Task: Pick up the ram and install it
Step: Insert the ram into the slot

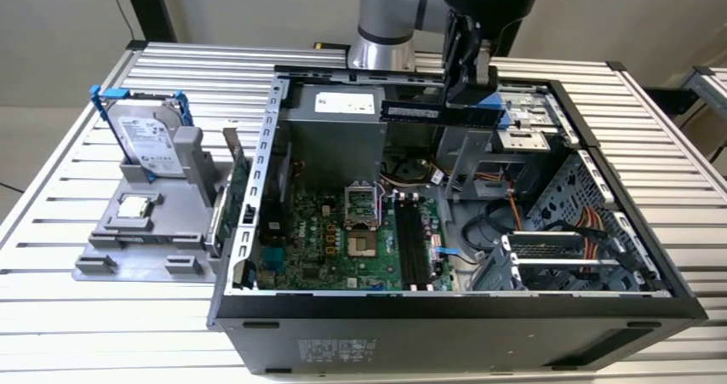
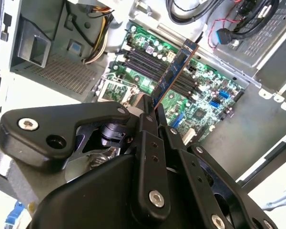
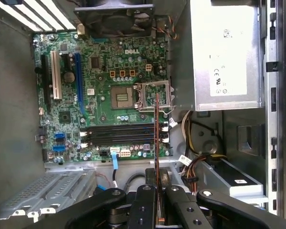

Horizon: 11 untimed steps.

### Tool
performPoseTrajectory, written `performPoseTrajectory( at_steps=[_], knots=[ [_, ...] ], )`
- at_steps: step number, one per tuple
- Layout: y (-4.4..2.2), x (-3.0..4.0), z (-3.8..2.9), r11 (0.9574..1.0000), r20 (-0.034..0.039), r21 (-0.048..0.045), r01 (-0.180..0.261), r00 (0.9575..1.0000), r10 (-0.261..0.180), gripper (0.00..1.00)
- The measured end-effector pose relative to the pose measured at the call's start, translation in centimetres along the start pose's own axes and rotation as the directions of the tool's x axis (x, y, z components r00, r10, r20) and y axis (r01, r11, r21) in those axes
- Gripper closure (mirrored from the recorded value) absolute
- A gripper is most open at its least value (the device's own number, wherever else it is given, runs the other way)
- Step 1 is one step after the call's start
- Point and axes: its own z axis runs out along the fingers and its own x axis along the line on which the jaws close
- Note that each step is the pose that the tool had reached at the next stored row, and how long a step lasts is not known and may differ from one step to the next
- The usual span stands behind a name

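- The pincer (image 1: 468, 100) is clamped near the middle of the ram (image 1: 411, 110). It holds the stick in the air over the back part of the open computer case (image 1: 455, 333).
- In both wrist views the ram juts out from between the black fingers (image 3: 147, 202). It is seen nearly edge-on, and its length runs across the black memory slots (image 3: 119, 135) rather than along them. It is well apart from them and not seated.
- The case lies on its side on a slatted metal table (image 1: 114, 320).
- Inside the case are a green motherboard (image 1: 329, 239), a grey power supply box (image 1: 340, 120) and bundles of coloured cables (image 1: 591, 239).
- A fan (image 3: 114, 16) sits at the motherboard's edge in the first wrist view.
- Just beside the case, on the exterior view's left, is a grey holder (image 1: 125, 260).
- A hard drive (image 1: 148, 137) in a blue frame stands upright in the holder's back slot.
- A small square silver chip (image 1: 136, 205) lies flat in a recess nearer the front of the holder.
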Motion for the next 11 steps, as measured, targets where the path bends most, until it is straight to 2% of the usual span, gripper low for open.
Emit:
performPoseTrajectory(
  at_steps=[6, 11],
  knots=[
    [0.00, 0.00, 0.00, 0.9977, 0.0004, 0.0015, -0.068, 0.9977, 0.068, 1.00],
    [0.00, 0.00, 0.00, 0.9905, 0.0010, 0.0029, -0.138, 0.9905, 0.138, 1.00]
  ],
)
